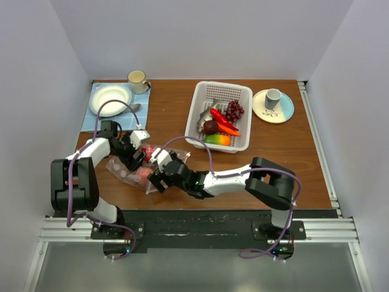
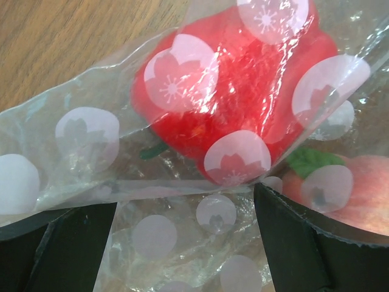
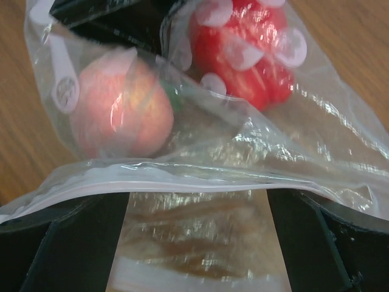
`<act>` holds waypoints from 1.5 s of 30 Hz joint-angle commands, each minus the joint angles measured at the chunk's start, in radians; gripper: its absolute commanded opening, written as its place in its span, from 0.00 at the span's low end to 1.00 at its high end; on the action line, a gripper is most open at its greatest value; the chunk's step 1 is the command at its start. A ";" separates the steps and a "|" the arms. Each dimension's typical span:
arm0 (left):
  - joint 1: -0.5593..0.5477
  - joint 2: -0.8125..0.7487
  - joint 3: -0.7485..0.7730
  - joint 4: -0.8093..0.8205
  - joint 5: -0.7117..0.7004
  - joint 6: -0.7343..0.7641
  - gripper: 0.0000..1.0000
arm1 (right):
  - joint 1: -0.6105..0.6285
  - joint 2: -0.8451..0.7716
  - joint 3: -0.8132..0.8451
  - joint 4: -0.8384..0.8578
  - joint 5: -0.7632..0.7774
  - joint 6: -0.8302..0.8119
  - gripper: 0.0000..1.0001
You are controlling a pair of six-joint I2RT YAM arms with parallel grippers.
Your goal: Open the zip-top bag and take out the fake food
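The zip-top bag (image 1: 123, 170) lies crumpled on the wooden table between both grippers. It is clear plastic with pale dots. Inside it are a red fruit (image 2: 231, 103) and a pink-orange peach (image 3: 121, 109). My left gripper (image 1: 140, 148) is open at the bag's far side, with loose dotted film (image 2: 185, 243) between its fingers. My right gripper (image 1: 158, 176) is open at the near side. The bag's pale zip strip (image 3: 182, 182) runs across in front of its fingers. More fake food, a red chili (image 1: 222, 120), grapes (image 1: 234, 110) and a mango (image 1: 217, 140), lies in the white basket (image 1: 243, 91).
A white plate (image 1: 110, 98) on a blue cloth and a cream mug (image 1: 137, 79) stand at the back left. At the back right a saucer (image 1: 284, 112) holds a small cup (image 1: 273, 97). The basket is just beyond the right arm.
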 commanded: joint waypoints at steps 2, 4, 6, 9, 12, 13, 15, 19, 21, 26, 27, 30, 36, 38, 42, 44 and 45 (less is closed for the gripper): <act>-0.004 0.011 0.019 -0.009 0.021 0.022 0.98 | 0.002 0.073 0.100 0.134 0.005 -0.097 0.99; -0.004 0.012 0.018 -0.007 0.015 0.027 0.98 | 0.002 0.092 0.113 0.164 -0.056 -0.101 0.99; -0.005 0.016 0.013 -0.007 0.012 0.028 0.98 | 0.004 0.102 0.103 0.235 -0.124 -0.088 0.99; -0.004 0.023 0.010 -0.006 0.014 0.030 0.98 | 0.004 0.138 0.103 0.275 -0.152 -0.051 0.99; -0.004 0.028 -0.007 0.000 0.021 0.028 0.97 | 0.004 0.168 0.117 0.289 -0.184 -0.018 0.99; -0.005 0.029 -0.011 0.006 0.020 0.027 0.97 | 0.004 0.175 0.120 0.290 -0.214 -0.014 0.99; -0.004 0.031 -0.012 0.008 0.014 0.025 0.97 | 0.004 0.176 0.122 0.287 -0.229 -0.006 0.99; 0.010 0.017 0.025 -0.021 -0.014 0.038 0.96 | 0.002 0.155 0.084 0.276 -0.216 -0.017 0.99; 0.050 0.017 0.095 -0.062 -0.011 0.064 0.96 | 0.002 0.132 0.042 0.275 -0.204 -0.018 0.99; 0.125 0.011 0.212 -0.248 0.014 0.153 0.96 | 0.002 0.086 -0.042 0.299 -0.173 -0.012 0.99; 0.125 0.005 0.193 -0.281 0.012 0.185 0.96 | 0.002 0.077 -0.064 0.309 -0.172 -0.011 0.99; 0.125 -0.030 0.115 -0.334 0.021 0.249 0.97 | 0.002 0.075 -0.076 0.329 -0.173 -0.002 0.99; 0.125 -0.050 0.008 -0.352 0.017 0.309 0.97 | 0.002 0.090 -0.055 0.344 -0.198 0.008 0.99; 0.119 -0.040 0.008 -0.351 0.032 0.306 0.97 | 0.000 0.098 -0.047 0.344 -0.201 0.008 0.99; 0.093 -0.018 0.010 -0.302 0.046 0.256 0.97 | 0.002 0.101 -0.021 0.344 -0.219 0.018 0.99; 0.078 0.000 0.008 -0.279 0.063 0.230 0.97 | 0.002 0.104 -0.015 0.352 -0.242 0.032 0.99; 0.064 0.006 0.004 -0.250 0.069 0.202 0.97 | 0.002 0.104 -0.010 0.352 -0.258 0.040 0.99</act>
